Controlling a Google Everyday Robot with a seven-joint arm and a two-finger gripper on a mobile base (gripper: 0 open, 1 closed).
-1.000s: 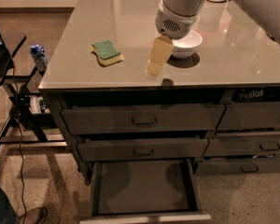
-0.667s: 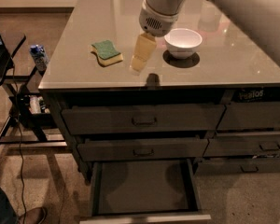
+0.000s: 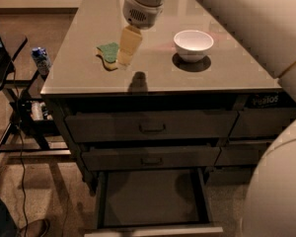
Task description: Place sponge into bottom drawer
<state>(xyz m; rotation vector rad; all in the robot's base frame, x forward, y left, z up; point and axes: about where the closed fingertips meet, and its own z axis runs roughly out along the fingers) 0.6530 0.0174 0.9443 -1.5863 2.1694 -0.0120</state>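
Pale gripper [image 3: 125, 58] poised just beside the wavy, green-topped sponge [image 3: 108, 52] on a glossy surface [image 3: 153, 73]; grip width impossible to tell. Below, bottom drawer [image 3: 153, 229] pulled out, interior dark and flat.

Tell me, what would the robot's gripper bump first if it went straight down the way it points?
Probably the sponge, at its edge, or the countertop just beside it. The gripper hangs over that spot, pointing down; depth is unclear.
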